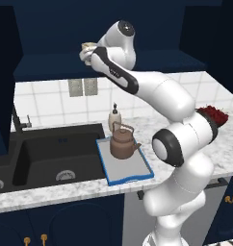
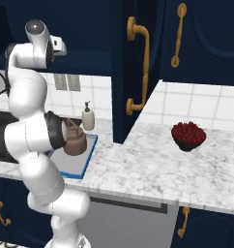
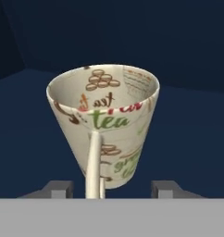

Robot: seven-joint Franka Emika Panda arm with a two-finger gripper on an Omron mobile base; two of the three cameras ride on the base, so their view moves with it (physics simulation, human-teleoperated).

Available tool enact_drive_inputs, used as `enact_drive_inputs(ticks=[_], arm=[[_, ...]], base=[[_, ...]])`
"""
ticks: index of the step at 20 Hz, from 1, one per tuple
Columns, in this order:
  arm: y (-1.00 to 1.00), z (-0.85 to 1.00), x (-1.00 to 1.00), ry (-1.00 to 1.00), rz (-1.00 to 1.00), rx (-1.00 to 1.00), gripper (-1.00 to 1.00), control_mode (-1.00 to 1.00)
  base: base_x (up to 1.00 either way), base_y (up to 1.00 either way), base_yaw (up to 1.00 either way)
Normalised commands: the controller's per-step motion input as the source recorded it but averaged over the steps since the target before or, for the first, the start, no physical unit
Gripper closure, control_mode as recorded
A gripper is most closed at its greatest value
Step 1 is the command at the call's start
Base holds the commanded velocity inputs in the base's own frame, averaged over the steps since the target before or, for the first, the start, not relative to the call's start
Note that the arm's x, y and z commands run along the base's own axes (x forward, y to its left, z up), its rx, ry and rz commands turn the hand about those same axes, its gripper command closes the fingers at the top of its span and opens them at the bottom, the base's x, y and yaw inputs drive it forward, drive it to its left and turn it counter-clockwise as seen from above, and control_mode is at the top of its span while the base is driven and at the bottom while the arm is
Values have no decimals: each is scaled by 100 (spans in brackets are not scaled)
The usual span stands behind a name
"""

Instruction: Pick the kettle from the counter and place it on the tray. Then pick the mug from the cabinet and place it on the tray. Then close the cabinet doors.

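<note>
Navy cupboards and white wall tiles back a speckled marble counter. At the far left, a black double sink is set into it, with a dark tap behind. Just right of the sink lies the tray, blue-rimmed and grey, and the brown kettle stands upright on it. A cream soap bottle stands just behind the tray, near the tiles. Above all this the cabinet stands open, its navy shelf in shadow. The arm reaches up into it, and at its end the mug shows as a small cream shape on the shelf. Seen from the hand, the mug is cream with tea lettering, its handle turned toward the camera. The gripper straddles it low down, one fingertip on each side, jaws apart; whether they touch the mug I cannot tell. Farther right, an open cabinet door with a long gold handle stands edge-on over the counter. Well right of it, a dark bowl of red berries sits on the counter.
</note>
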Motion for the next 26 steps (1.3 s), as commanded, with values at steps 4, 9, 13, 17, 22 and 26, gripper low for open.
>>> enact_drive_inputs(ticks=[4, 9, 13, 17, 22, 26], arm=[[4, -17, 7, 0, 0, 0, 100, -100], [17, -4, 1, -2, 1, 0, 100, -100], [16, 4, -14, -8, 0, 0, 100, -100], [5, 1, -49, 0, 0, 0, 100, -100], [0, 15, -84, 0, -1, 0, 100, -100], [-15, 16, -100, 3, -18, 7, 100, -100]], base=[[0, 0, 0], [0, 0, 0], [0, 0, 0], [0, 0, 0], [0, 0, 0], [0, 0, 0]])
